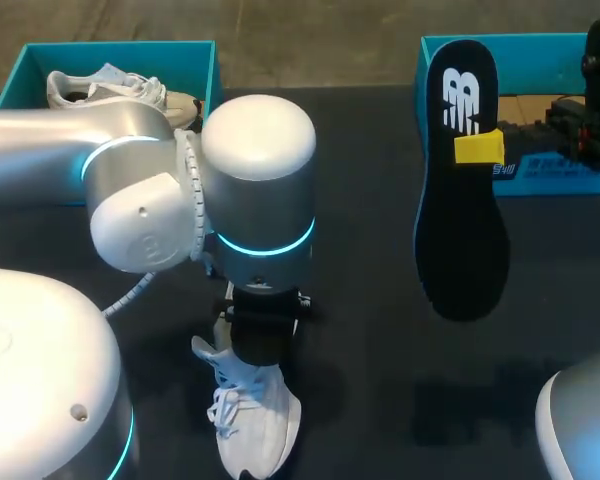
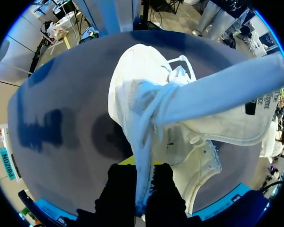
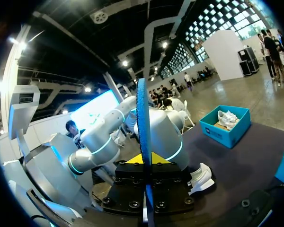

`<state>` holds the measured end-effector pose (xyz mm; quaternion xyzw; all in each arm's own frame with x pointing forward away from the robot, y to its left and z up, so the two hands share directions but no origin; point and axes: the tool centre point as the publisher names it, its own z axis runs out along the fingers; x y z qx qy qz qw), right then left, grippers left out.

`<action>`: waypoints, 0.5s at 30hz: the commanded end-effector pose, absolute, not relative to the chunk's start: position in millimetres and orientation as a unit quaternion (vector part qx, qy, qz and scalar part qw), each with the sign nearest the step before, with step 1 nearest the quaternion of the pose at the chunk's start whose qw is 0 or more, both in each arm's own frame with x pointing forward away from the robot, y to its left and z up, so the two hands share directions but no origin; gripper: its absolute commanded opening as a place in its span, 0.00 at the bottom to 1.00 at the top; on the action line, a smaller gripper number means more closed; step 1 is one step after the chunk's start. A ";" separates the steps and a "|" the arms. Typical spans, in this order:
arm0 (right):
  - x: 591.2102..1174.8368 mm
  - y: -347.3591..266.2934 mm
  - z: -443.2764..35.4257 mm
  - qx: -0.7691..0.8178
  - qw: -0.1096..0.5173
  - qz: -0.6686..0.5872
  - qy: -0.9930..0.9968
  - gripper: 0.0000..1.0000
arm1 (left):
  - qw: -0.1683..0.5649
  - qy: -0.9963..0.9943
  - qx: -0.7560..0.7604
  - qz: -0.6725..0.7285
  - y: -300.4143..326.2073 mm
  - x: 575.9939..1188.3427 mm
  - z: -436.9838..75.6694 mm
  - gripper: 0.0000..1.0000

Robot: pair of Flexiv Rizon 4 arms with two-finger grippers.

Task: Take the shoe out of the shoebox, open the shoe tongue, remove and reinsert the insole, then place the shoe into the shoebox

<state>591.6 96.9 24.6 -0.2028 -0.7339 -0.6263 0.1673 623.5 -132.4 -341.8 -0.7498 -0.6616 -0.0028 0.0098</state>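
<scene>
While the dark desk (image 1: pixel 380 330) carries 2 teal boxes at its far edge, the far-left shoebox (image 1: pixel 208 62) with a second shoe (image 1: pixel 110 88) lying in it and the far-right shoebox (image 1: pixel 545 52) showing a bare floor, the left arm (image 1: pixel 150 190) reaches over the middle. It points straight down at the white shoe (image 1: pixel 252 425), which lies on the desk near the front edge, well apart from both boxes. To the right, the dark insole (image 1: pixel 465 220) hangs clear above the desk, out of the shoe, its upper end over the far-right shoebox. The left pincer (image 2: pixel 139 187) is clamped on a white strip of the shoe's upper; it looks like the tongue or laces drawn back, though I cannot tell which. The right pincer (image 3: pixel 144 163) is closed on the insole, which shows edge-on between its fingers. By my reading, the shoe is out, its mouth is held open and the insole is removed, so 2 steps are left: sliding the insole back in, then returning the shoe to a shoebox.
</scene>
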 end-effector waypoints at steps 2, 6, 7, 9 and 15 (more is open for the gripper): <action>593.9 98.8 24.4 -0.202 0.168 -0.626 -0.734 0.00 | 0.012 -0.659 -0.752 -0.009 -142.4 618.8 -350.0 0.00; 593.9 98.8 24.4 -0.202 0.168 -0.626 -0.734 0.00 | 0.017 -0.658 -0.753 -0.013 -147.2 616.5 -356.2 0.00; 593.9 98.8 24.4 -0.202 0.168 -0.626 -0.734 0.00 | 0.021 -0.658 -0.752 -0.012 -148.3 616.4 -357.8 0.00; 593.9 98.8 24.4 -0.202 0.168 -0.626 -0.734 0.00 | 0.025 -0.660 -0.751 -0.010 -151.0 615.7 -361.1 0.00; 593.9 98.8 24.4 -0.202 0.168 -0.626 -0.734 0.00 | 0.036 -0.661 -0.749 -0.011 -155.3 614.1 -370.1 0.00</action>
